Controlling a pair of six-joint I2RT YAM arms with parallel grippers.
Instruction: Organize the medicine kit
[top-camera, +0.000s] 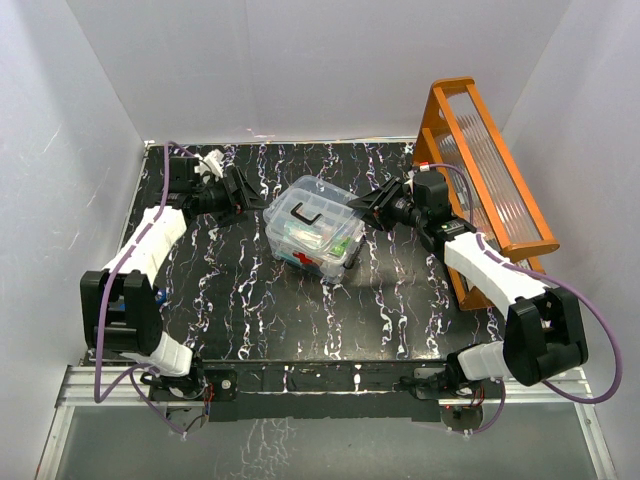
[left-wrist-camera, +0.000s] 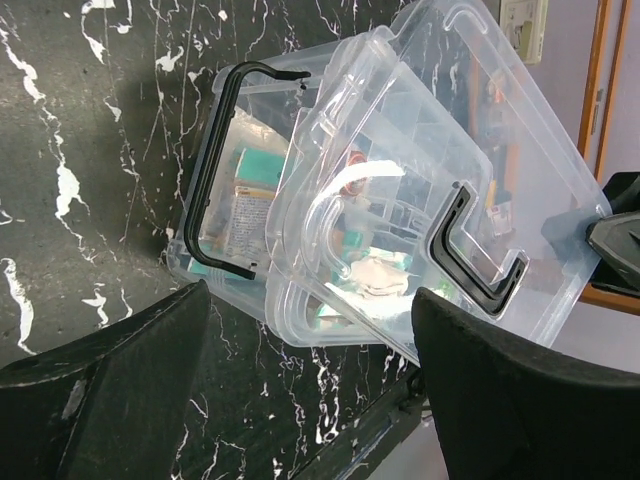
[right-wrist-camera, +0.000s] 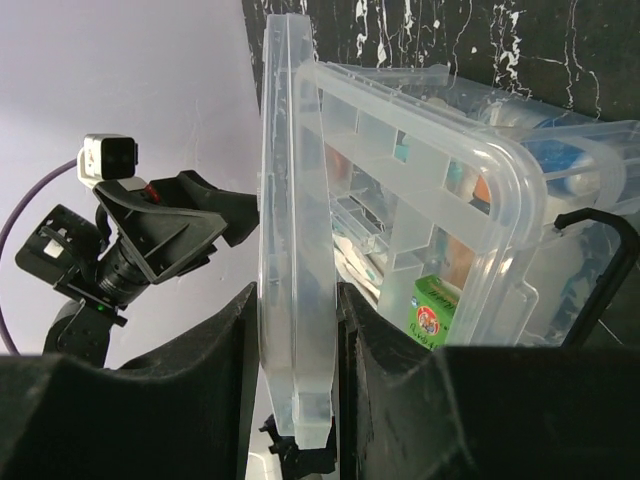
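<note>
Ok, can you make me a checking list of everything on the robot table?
Surface: black marbled table.
Job's things: clear box at centre, packets inside; lid tilted, partly lifted off it; divided tray in the box top.
Clutter: small blue thing at left, partly behind the left arm.
Grippers: left gripper open, facing the box; right gripper shut on the lid's edge.
Cables: purple cables loop beside both arms.
Surroundings: orange rack at right; white walls.
</note>
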